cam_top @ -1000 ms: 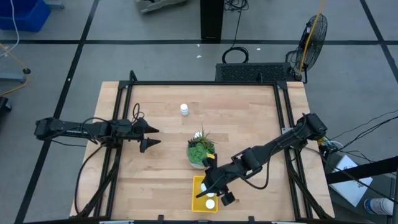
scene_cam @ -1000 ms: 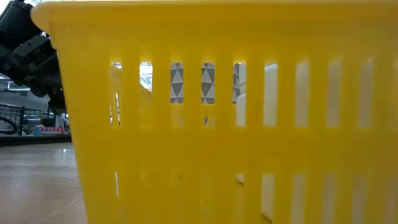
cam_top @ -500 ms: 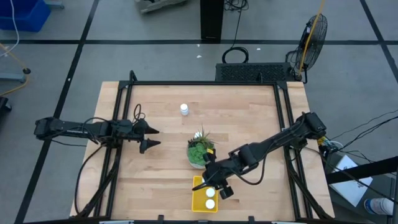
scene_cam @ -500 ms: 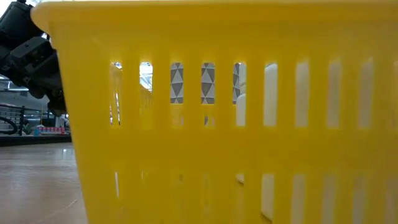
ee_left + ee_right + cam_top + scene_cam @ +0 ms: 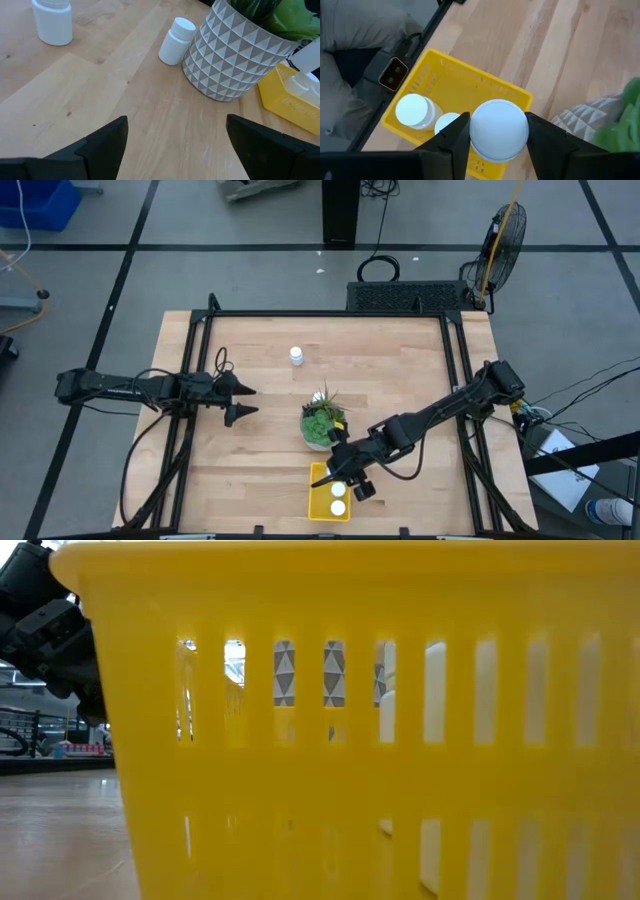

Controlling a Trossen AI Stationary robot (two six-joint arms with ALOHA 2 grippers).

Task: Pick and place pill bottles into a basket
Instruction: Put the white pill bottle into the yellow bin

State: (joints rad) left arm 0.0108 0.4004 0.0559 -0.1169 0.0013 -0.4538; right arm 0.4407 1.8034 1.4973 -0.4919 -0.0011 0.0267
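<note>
My right pincer is clenched on a white pill bottle, gripping it by the sides just under its round cap, and hangs over the far end of the yellow basket, the end nearest the potted plant. The held bottle sits above the basket's open top, not yet inside. Two more pill bottles stand upright in the basket: one near a corner, the other beside it, partly hidden by my finger. The basket stands at the near edge of the wooden table, just in front of the plant's patterned grey pot.

My left pincer is released, fingers spread wide, and rests low over the table's left side, well apart from the basket. One pill bottle stands upright alone toward the table's far side. In the left wrist view a further bottle stands beside the pot's wall
</note>
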